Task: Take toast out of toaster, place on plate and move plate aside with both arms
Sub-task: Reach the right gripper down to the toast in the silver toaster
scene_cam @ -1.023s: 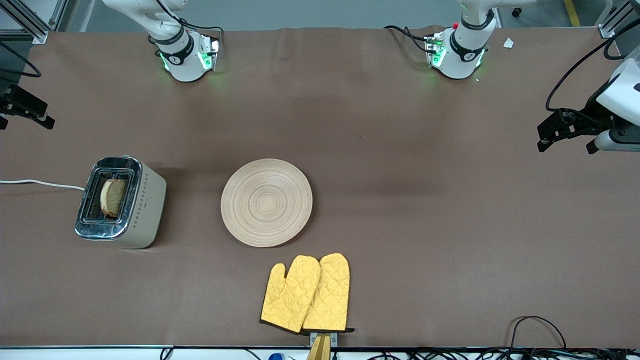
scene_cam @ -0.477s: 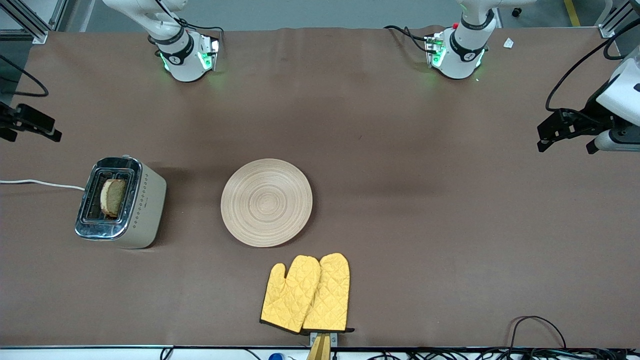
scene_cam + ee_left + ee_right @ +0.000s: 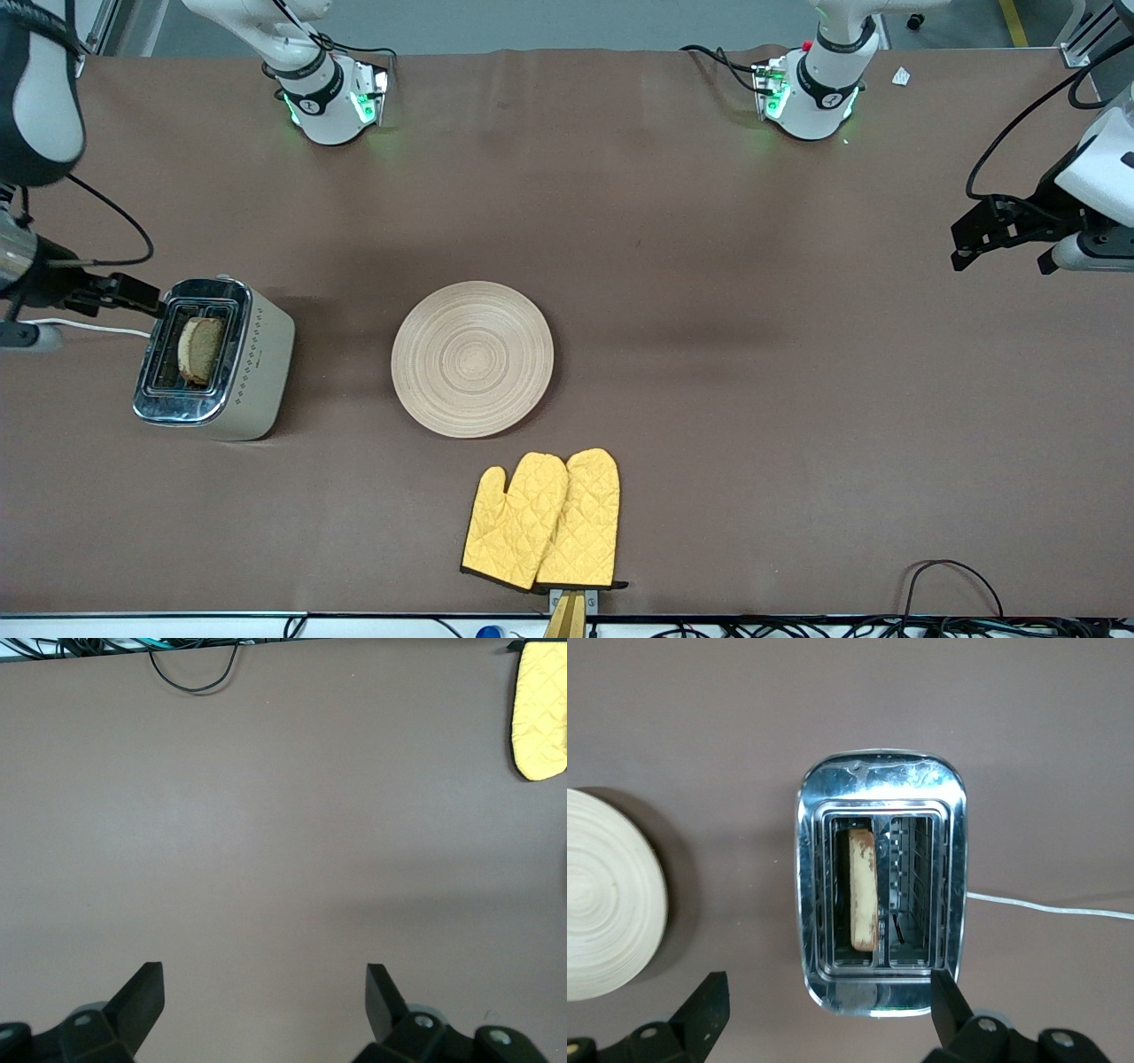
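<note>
The toast (image 3: 199,348) stands upright in one slot of a silver toaster (image 3: 217,359); it also shows in the right wrist view (image 3: 863,890). The round light-wood plate (image 3: 472,358) lies bare beside the toaster, and its edge shows in the right wrist view (image 3: 602,895). My right gripper (image 3: 146,299) is open and empty over the toaster's outer end; its jaws (image 3: 828,1005) stand wide apart, clear of the toast. My left gripper (image 3: 997,239) waits open and empty over bare table at the left arm's end; its jaws (image 3: 263,992) are wide apart.
Two yellow oven mitts (image 3: 545,523) lie nearer the front camera than the plate; one shows in the left wrist view (image 3: 539,709). A white cord (image 3: 80,326) runs from the toaster off the table's end. Cables (image 3: 952,576) lie along the front edge.
My right arm has swung in from the table's end and brought its open gripper over the toaster's outer end. The left arm, toast and plate have not moved.
</note>
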